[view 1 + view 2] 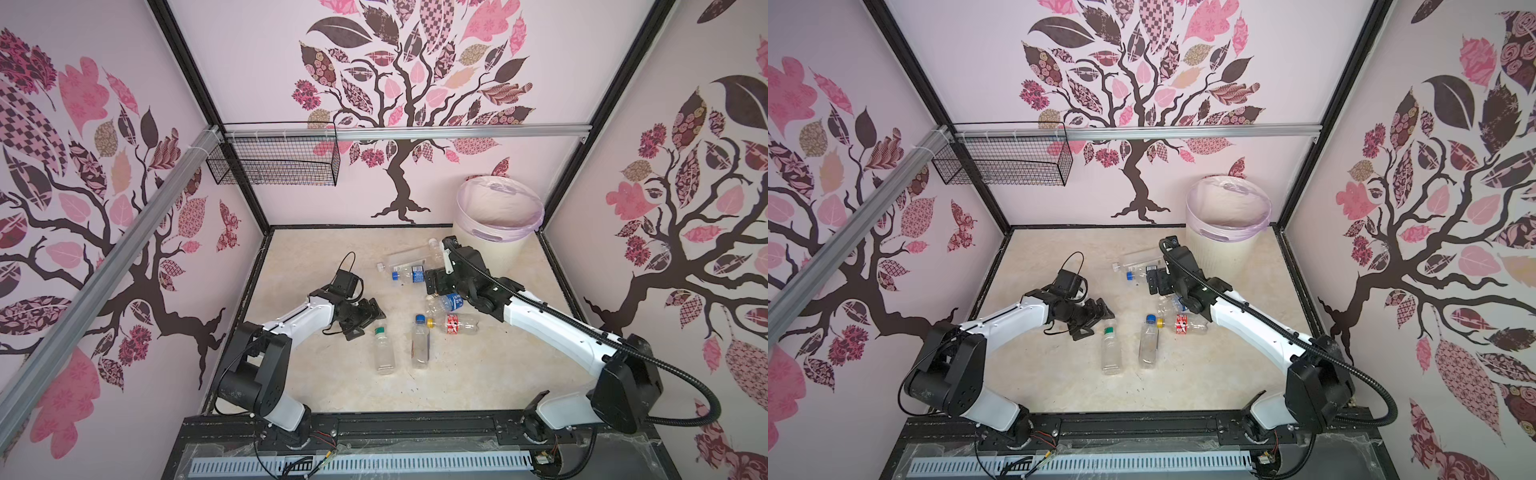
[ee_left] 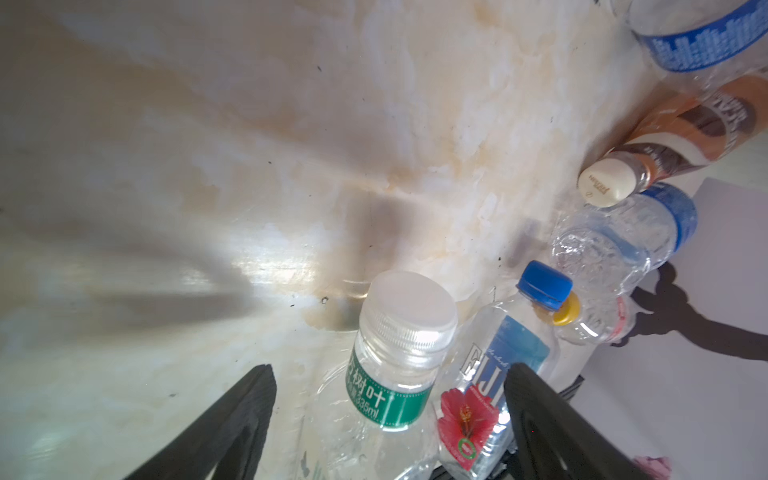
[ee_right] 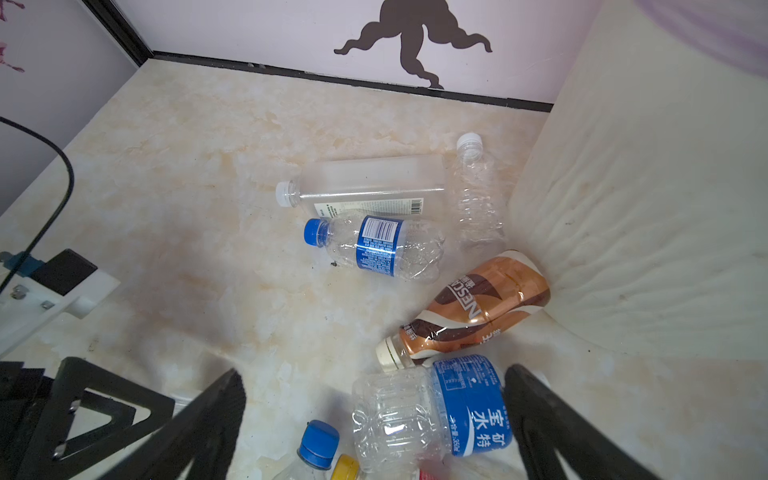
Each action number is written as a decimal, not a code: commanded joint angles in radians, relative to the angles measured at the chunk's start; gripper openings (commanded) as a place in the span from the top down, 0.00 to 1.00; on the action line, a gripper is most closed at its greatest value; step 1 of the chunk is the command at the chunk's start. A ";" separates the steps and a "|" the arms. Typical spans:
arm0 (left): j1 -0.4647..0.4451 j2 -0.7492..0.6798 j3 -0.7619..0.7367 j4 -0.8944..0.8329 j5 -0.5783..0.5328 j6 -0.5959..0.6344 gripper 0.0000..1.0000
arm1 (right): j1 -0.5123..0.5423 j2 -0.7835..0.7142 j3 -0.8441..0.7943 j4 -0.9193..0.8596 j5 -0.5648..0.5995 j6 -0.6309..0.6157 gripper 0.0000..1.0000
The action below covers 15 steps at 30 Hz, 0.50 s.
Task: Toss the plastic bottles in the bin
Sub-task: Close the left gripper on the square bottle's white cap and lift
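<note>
Straddling a clear, green-labelled bottle with a ribbed cap, the left gripper stands spread wide. The right gripper gapes above a crinkled blue-labelled bottle. A brown-sleeved Nescafé bottle lies at the foot of the ribbed cream bin on the marbled tabletop.
</note>
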<state>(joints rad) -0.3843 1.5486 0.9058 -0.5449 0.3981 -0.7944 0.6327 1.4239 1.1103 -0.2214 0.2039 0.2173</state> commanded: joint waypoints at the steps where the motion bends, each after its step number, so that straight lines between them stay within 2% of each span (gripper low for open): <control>1: -0.027 -0.039 0.045 -0.102 -0.112 0.167 0.10 | 0.001 -0.041 -0.001 0.010 -0.004 0.018 0.01; 9: -0.168 0.014 0.128 -0.142 -0.240 0.264 0.11 | 0.001 -0.056 -0.016 0.016 0.010 0.022 0.01; 15: -0.184 0.074 0.160 -0.178 -0.294 0.268 0.14 | 0.000 -0.083 -0.039 0.017 0.024 0.016 0.00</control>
<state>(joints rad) -0.5701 1.5963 1.0344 -0.6846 0.1585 -0.5526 0.6327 1.3899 1.0779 -0.2123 0.2089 0.2291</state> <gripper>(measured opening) 0.868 0.995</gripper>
